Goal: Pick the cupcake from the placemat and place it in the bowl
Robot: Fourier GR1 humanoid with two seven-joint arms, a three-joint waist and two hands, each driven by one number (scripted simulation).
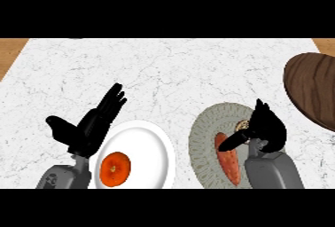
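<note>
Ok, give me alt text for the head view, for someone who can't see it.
The right robot hand curls round a cupcake on a round grey placemat, beside an orange-red vegetable. The left robot hand rests open by a white plate holding an orange fruit; a dark wooden bowl sits far right.
</note>
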